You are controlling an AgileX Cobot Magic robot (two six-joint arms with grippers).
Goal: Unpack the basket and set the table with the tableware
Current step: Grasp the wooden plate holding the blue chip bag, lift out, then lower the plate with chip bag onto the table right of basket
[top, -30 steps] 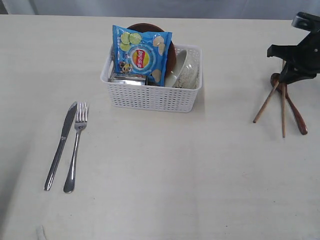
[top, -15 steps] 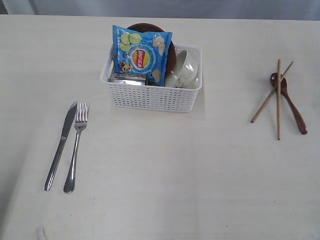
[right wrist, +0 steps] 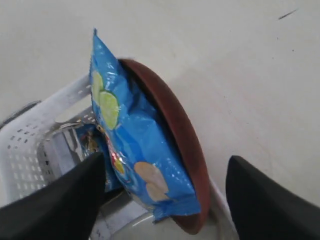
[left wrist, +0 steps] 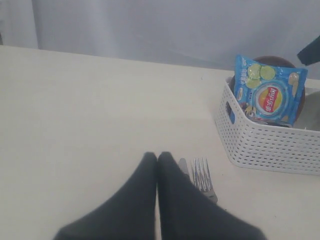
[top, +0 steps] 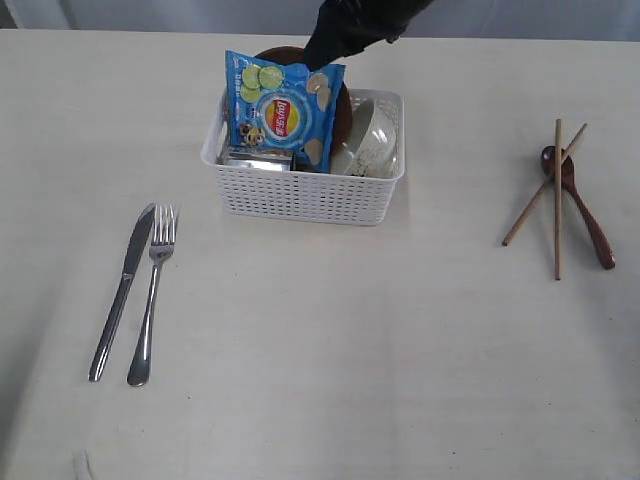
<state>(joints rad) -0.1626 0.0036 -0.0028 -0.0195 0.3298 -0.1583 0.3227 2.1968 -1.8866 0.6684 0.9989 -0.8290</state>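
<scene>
The white lattice basket (top: 300, 192) stands at the back middle of the cream table (top: 350, 340). In it a blue chip bag (top: 282, 108) leans on the upright brown plate (right wrist: 175, 130), beside the off-white bowl (top: 370, 140) and a shiny steel cup (top: 255, 158). My right gripper (right wrist: 167, 172) hangs open over the basket's back edge, its fingers either side of bag and plate (top: 300, 55). Knife (top: 120, 290) and fork (top: 150, 300) lie at the left; chopsticks (top: 556, 195) and the dark red spoon (top: 585, 215) at the right. My left gripper (left wrist: 157, 156) is shut and empty out of the exterior view.
A pale wall or curtain (left wrist: 150, 25) runs behind the table's far edge. The fork (left wrist: 202, 175) lies a short way from the basket's (left wrist: 265, 145) side in the left wrist view.
The right arm left the chopsticks and spoon, went out of sight, and has now come in over the back of the basket. The chopsticks lie crossed over the spoon.
</scene>
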